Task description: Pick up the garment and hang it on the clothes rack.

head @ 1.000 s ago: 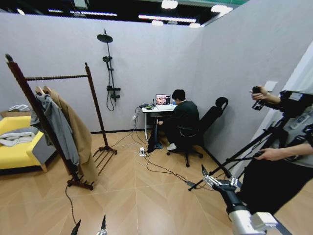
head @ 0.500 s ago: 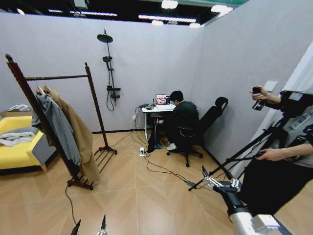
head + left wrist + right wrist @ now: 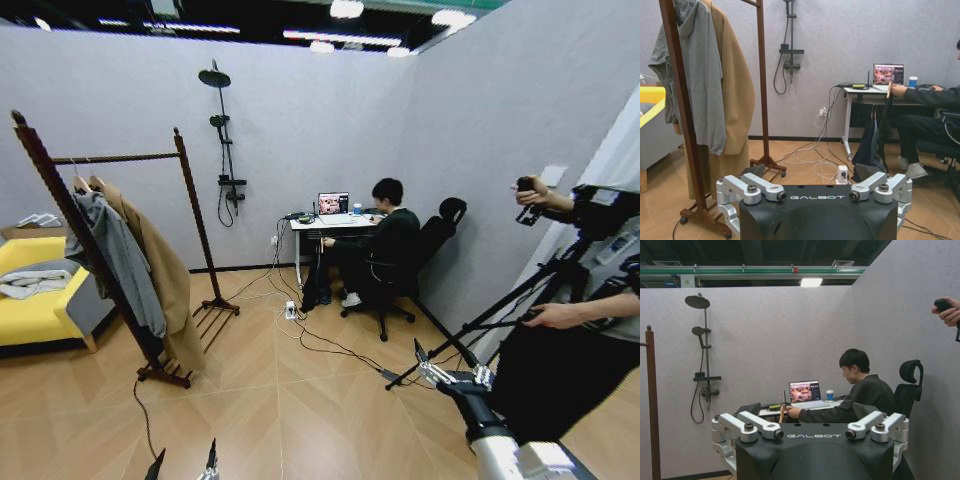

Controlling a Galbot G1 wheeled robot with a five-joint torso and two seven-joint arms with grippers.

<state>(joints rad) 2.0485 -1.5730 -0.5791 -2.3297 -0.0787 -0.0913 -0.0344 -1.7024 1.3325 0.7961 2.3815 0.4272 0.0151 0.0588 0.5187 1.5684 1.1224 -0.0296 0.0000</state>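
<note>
I've got the clothes rack (image 3: 120,250) at far left, carrying 2 items on its bar: a tan coat (image 3: 160,270) and a grey hooded top (image 3: 118,262). The garment (image 3: 874,145), black on its light hanger, hangs at the white desk (image 3: 325,225) across the room. My right gripper (image 3: 445,372) reaches low over the floor, fingers spread; my left gripper (image 3: 183,466) sits low, fingers parted, both empty.

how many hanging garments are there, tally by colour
grey hooded garment, on the clothes rack: 1
tan coat, on the clothes rack: 1
black garment, hanging by the desk: 1
total: 3
</note>
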